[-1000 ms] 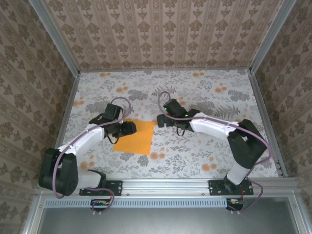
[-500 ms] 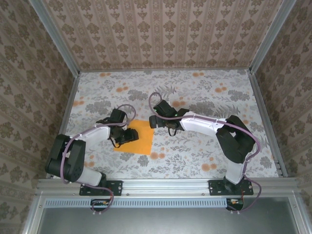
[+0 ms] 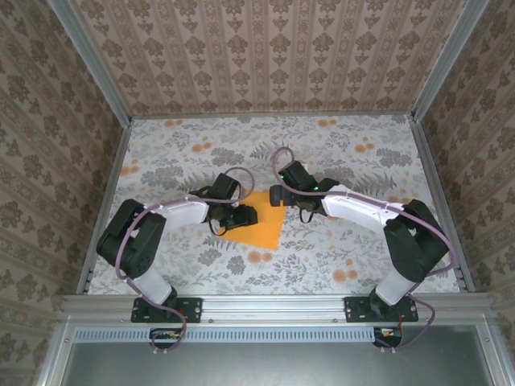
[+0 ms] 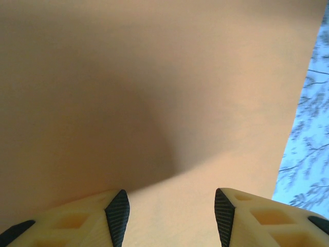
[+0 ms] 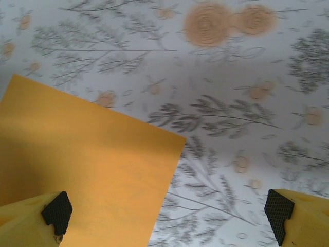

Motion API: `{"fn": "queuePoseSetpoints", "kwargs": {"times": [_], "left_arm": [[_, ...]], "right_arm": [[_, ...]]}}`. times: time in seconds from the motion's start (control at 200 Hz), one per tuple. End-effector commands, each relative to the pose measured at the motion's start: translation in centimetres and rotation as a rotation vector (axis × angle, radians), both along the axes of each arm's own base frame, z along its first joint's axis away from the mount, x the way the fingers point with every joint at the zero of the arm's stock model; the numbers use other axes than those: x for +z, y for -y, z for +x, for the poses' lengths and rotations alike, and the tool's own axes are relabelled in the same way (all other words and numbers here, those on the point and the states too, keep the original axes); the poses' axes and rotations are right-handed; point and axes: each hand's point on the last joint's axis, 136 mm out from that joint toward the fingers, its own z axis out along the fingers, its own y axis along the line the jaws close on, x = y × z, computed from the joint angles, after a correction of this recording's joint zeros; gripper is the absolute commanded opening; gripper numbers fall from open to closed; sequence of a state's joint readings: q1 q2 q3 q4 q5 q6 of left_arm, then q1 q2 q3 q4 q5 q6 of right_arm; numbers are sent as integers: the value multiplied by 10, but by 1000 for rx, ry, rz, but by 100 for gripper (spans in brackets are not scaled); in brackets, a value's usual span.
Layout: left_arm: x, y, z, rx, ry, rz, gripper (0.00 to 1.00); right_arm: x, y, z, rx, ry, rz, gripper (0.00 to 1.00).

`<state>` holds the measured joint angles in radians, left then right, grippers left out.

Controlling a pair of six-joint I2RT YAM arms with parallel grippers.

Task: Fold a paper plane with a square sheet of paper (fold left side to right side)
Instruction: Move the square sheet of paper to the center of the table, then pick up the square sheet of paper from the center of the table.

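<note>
Risk: the square sheet of paper (image 3: 261,232), flat near the table (image 3: 362,161) centre, could be skidded or crumpled, not folded, if pushed by the half-parted, empty left fingers (image 3: 244,215) at its 9 o'clock side while nothing is pinned by the wide-spread right fingers (image 3: 282,195) at 1 o'clock.

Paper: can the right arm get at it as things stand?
Probably yes. The right tool is open, one fingertip over the paper by its corner, with nothing between them. The left tool is over the sheet's other side, apart from it.
</note>
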<state>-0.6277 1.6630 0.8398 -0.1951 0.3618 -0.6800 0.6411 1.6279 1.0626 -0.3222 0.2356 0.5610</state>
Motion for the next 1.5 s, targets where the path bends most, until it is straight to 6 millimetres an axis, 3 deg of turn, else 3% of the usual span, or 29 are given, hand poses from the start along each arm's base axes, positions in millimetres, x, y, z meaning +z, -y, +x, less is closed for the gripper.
{"fn": "queuePoseSetpoints", "kwargs": {"times": [0.0,0.165,0.33,0.47,0.66,0.865,1.2,1.42,1.495], "left_arm": [[-14,16,-12,4,-75,-4,52],[12,30,-2,9,-33,-86,52],[37,5,8,57,17,-94,53],[29,-17,3,83,-12,-72,53],[13,-18,-7,66,-60,-74,50],[-3,-20,-12,68,-90,-52,47],[-22,-22,-19,58,-127,-7,45],[-22,-19,-16,65,-119,-17,43],[-20,-17,-14,67,-113,-25,42]], "right_arm": [[-1,28,-8,-39,-17,-30,100],[-8,44,-11,-63,-38,-9,100],[-20,35,-8,-36,-73,8,100],[-36,19,0,-13,-113,27,100],[-53,0,10,21,-149,17,100],[-70,-8,12,30,-188,-5,100],[-81,-33,-4,101,-252,9,100],[-75,-50,-17,151,-273,28,100],[-74,-53,-21,162,-285,40,95]]}}
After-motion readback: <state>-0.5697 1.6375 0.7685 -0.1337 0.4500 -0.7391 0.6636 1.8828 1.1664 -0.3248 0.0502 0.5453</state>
